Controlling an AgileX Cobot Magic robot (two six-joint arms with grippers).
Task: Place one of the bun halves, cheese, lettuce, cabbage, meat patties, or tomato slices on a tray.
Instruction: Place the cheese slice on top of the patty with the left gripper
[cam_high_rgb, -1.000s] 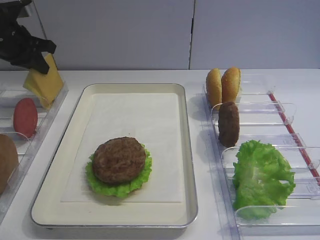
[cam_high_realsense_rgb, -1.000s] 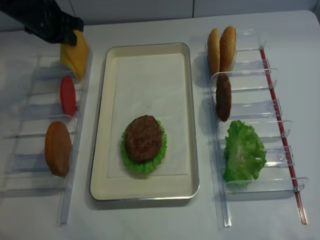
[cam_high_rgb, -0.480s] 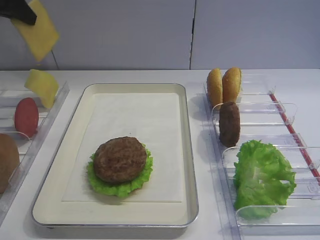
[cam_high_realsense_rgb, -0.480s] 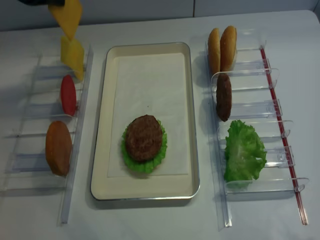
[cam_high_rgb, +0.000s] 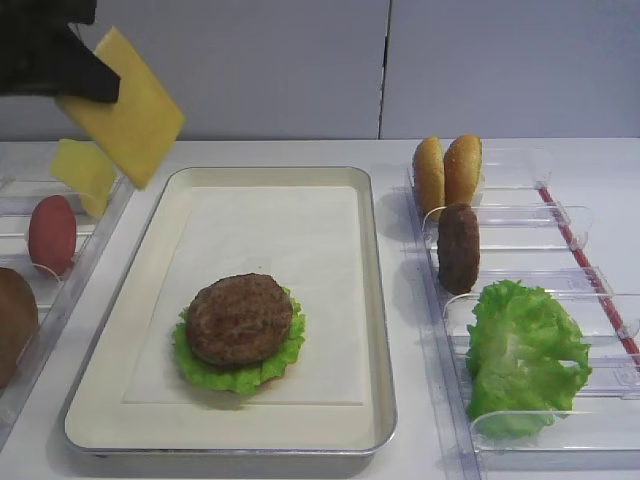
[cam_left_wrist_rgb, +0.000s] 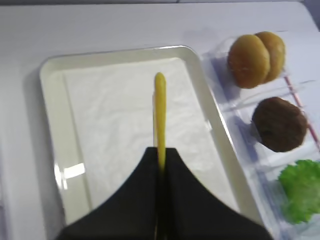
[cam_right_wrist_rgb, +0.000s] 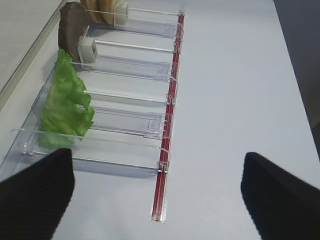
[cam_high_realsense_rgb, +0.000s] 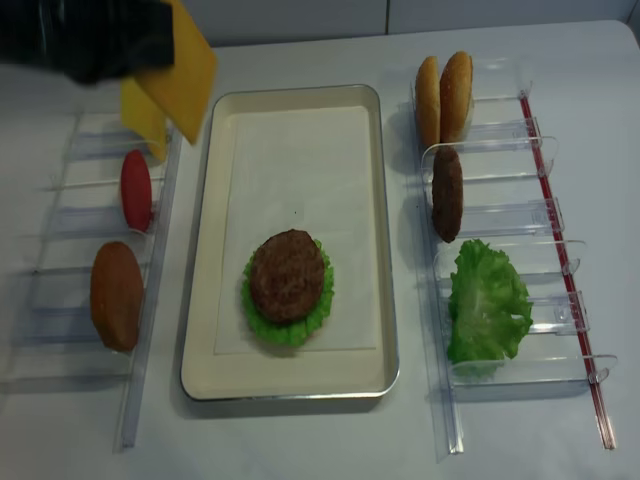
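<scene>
White counter (cam_high_rgb: 250, 152) holds the tray (cam_high_rgb: 372, 300) in the middle. Up high at its left corner, the left claw (cam_high_rgb: 85, 78) pinches the cheese (cam_high_rgb: 125, 105) tight. Right claw (cam_right_wrist_rgb: 155, 192) is spread wide.

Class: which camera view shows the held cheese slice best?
The first exterior high view: the cheese slice shows its full flat face, pinched by the left gripper. The realsense view partly hides it behind the gripper, the left wrist view shows it edge-on, and the right wrist view misses it.
</scene>
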